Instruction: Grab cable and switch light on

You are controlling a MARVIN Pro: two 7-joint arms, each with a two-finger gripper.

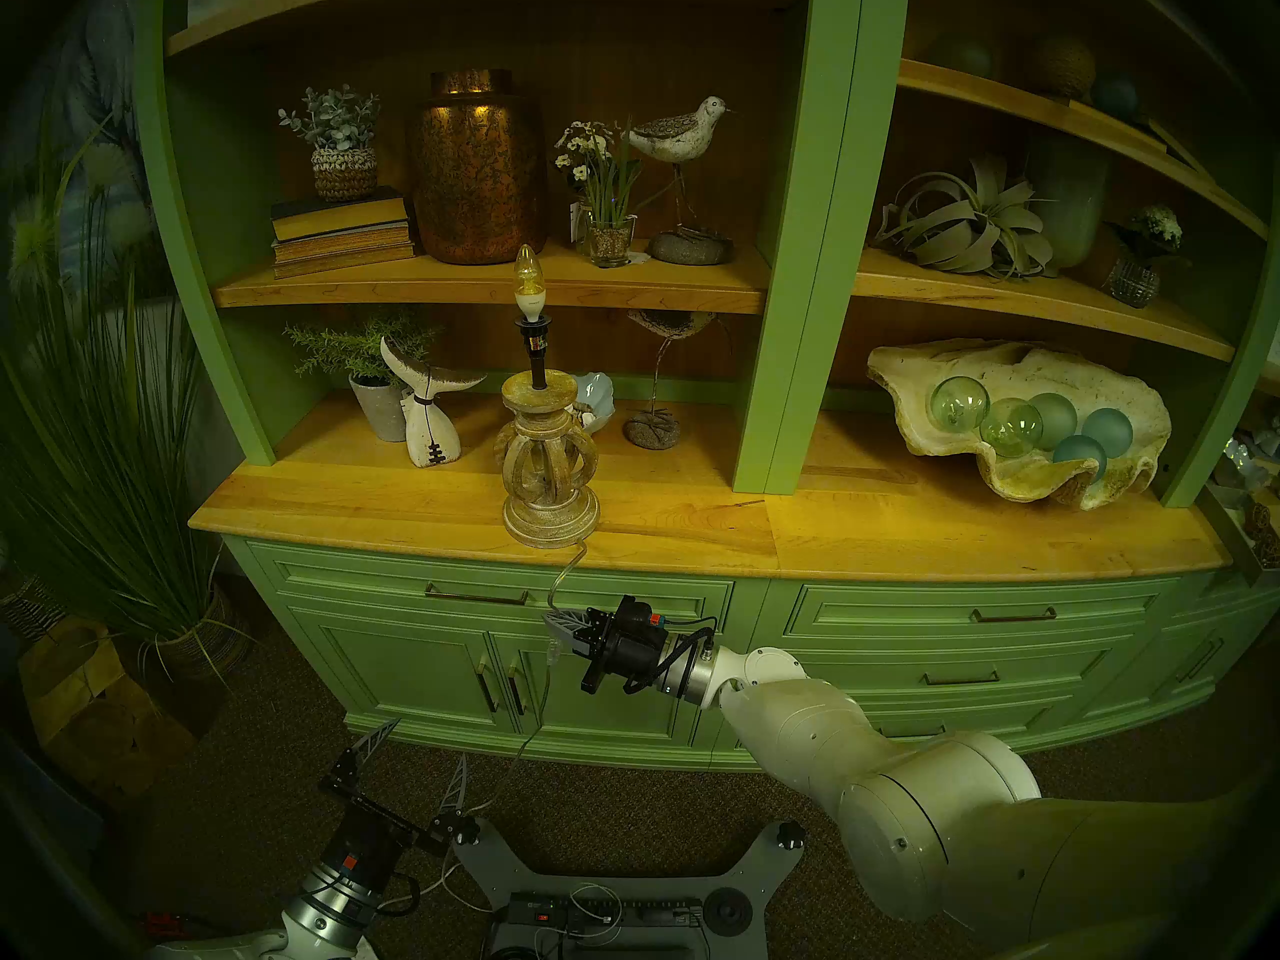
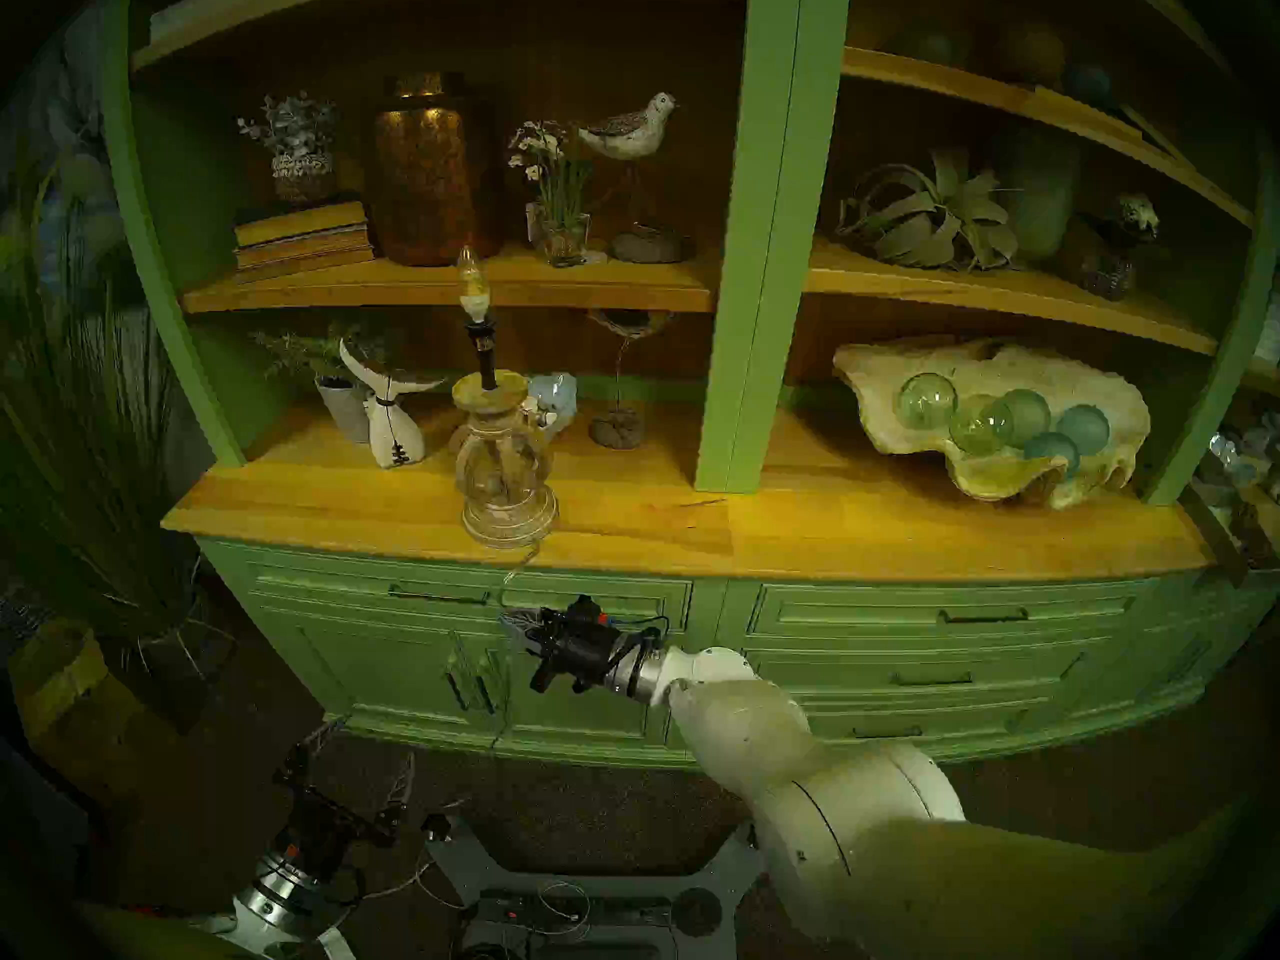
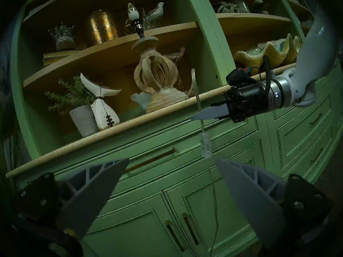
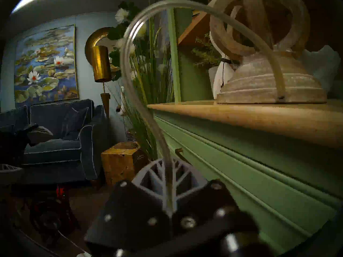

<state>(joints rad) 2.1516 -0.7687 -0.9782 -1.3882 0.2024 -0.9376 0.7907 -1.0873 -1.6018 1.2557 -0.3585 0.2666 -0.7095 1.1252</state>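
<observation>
The light [image 1: 550, 467], a whitewashed openwork-wood lamp with a bare candle bulb [image 1: 526, 273], stands at the front edge of the wooden counter [image 1: 900, 543]. The bulb shows no clear glow. A clear cable [image 1: 562, 577] loops off the lamp base and hangs down the cabinet front. My right gripper [image 1: 557, 625] is shut on the cable just below the counter edge, as the right wrist view shows: right gripper [image 4: 167, 160], cable [image 4: 128, 47]. The clear switch block [image 3: 206, 146] hangs just under those fingers. My left gripper [image 3: 172, 159] is open, low and in front of the switch, apart from it.
The green cabinet [image 1: 623, 681] with drawers and doors stands behind the cable. A whale-tail figure [image 1: 429, 418], a potted plant [image 1: 374, 397] and a bird figure [image 1: 654, 418] sit near the lamp. A giant shell with glass balls [image 1: 1025, 418] lies at right, tall grass [image 1: 104, 453] at left.
</observation>
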